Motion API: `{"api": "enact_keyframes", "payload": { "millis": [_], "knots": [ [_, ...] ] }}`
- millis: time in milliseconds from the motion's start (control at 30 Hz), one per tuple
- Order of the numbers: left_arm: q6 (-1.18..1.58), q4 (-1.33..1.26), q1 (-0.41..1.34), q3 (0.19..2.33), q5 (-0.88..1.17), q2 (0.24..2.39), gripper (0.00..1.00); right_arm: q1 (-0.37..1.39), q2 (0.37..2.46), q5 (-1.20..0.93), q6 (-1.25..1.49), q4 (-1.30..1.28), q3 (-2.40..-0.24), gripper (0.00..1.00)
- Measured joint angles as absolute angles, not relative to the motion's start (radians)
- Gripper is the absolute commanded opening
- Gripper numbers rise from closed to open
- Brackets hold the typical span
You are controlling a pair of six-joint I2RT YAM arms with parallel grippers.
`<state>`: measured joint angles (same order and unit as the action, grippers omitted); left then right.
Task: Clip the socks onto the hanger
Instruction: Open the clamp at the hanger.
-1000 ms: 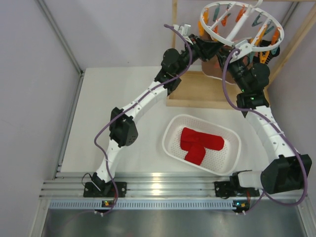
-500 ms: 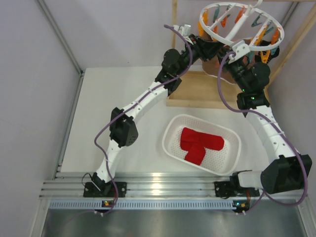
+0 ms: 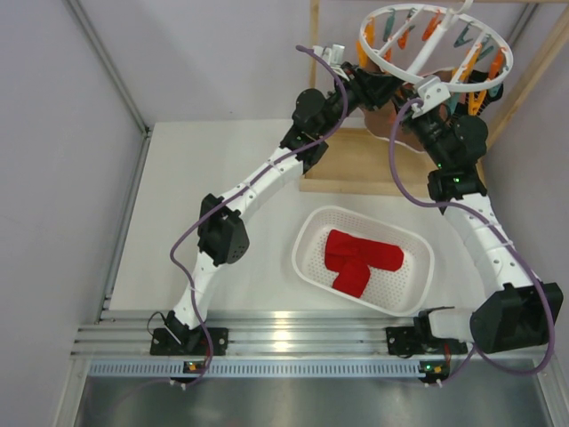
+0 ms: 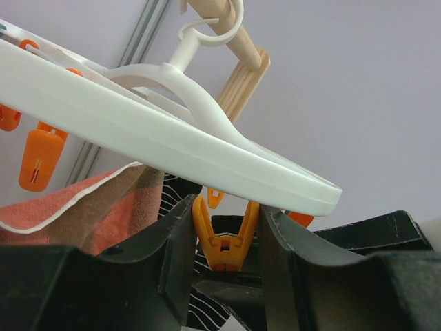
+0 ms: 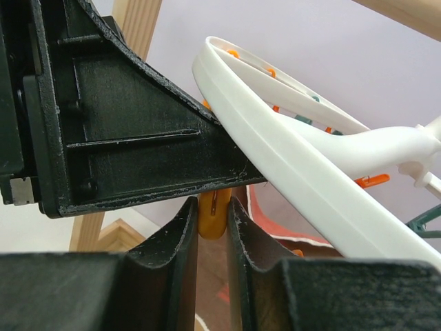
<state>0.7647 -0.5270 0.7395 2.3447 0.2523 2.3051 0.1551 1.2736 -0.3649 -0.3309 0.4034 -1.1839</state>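
The white ring hanger [image 3: 433,40] hangs at the back right with orange and teal clips. My left gripper [image 4: 226,207] reaches up under its rim [image 4: 172,138], both fingers pressed on the spread handles of an orange clip [image 4: 224,245]. A black sock with white stripes [image 4: 207,310] hangs just behind that clip; whether the clip bites it is hidden. My right gripper [image 5: 213,207] is shut on the flat sides of an orange clip [image 5: 213,217] directly below the left gripper's finger [image 5: 124,138]. Two red socks [image 3: 360,258] lie in the basket.
The white perforated basket [image 3: 307,245] sits on the table in front of the right arm. A salmon sock [image 4: 89,207] hangs from the hanger beside my left gripper. The wooden frame [image 3: 356,165] stands under the hanger, its post [image 4: 241,76] close behind.
My left gripper's jaws have eased a little wider around the clip. The right wrist has crept slightly sideways, and the ring has stayed in place.
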Motion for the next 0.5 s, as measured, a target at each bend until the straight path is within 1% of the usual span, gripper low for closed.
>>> {"api": "enact_keyframes", "payload": {
  "millis": [300,333,367,500],
  "knots": [
    [0.769,-0.527,0.738,2.345,0.250,2.305,0.47,0.148,1.271,-0.369,-0.341,0.399,-1.183,0.00],
    [0.773,-0.527,0.738,2.345,0.250,2.305,0.46,0.147,1.271,-0.370,-0.341,0.398,-1.183,0.00],
    [0.773,-0.527,0.737,2.345,0.251,2.305,0.42,0.146,1.271,-0.371,-0.342,0.398,-1.183,0.00],
    [0.784,-0.527,0.736,2.345,0.256,2.305,0.39,0.144,1.270,-0.376,-0.349,0.395,-1.183,0.00]
  ]
}}
